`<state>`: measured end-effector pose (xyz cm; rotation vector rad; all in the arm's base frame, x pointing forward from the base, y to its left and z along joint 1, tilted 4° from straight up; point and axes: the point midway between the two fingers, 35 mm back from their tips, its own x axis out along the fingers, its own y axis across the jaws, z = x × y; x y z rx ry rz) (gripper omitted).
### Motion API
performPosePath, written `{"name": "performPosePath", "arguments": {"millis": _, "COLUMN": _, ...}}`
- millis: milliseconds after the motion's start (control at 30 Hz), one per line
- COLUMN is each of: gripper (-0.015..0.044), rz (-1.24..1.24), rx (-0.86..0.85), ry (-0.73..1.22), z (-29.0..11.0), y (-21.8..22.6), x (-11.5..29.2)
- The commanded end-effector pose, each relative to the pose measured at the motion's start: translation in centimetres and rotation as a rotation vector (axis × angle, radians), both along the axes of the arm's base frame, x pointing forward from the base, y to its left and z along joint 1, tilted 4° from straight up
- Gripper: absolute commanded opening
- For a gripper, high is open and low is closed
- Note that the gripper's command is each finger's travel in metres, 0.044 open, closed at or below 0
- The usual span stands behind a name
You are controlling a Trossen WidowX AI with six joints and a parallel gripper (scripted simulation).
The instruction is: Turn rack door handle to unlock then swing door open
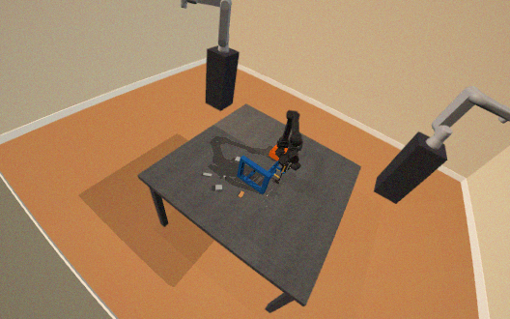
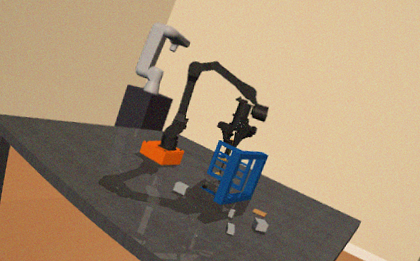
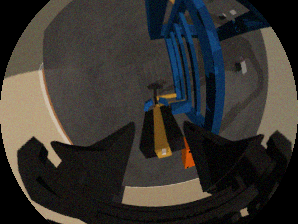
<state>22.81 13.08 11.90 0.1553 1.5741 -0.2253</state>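
Note:
The blue rack frame (image 1: 264,184) (image 2: 225,181) stands on the dark table (image 1: 232,217) (image 2: 92,146). Its blue barred door (image 2: 213,161) (image 3: 215,75) stands swung well out from the frame, roughly square to it; the exact angle cannot be read. The upright handle (image 3: 161,135), black with a yellow strip, stands at the door's free end and looks turned across the door. My gripper (image 3: 158,125) points down over the handle. Its fingers are parted, one on each side of the handle, with gaps showing on both sides. In the exterior view the fingertips are partly hidden behind the door.
The arm's orange base (image 1: 275,153) (image 2: 162,153) is beside the rack. Small grey blocks (image 1: 218,187) (image 2: 260,225) and an orange piece (image 1: 240,194) (image 2: 259,213) lie near the frame. Two grey arms on dark pedestals stand off the table.

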Motion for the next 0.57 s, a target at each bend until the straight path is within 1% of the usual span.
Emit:
{"name": "performPosePath", "arguments": {"millis": 0, "gripper": 0.0281, "rz": -0.005, "rx": 0.002, "ry": -0.002, "z": 0.6, "y": 0.1, "x": 0.1}}
{"name": "performPosePath", "arguments": {"millis": 533, "gripper": 0.0281, "rz": -0.005, "rx": 0.002, "ry": -0.002, "z": 2.6, "y": 0.2, "x": 0.2}}
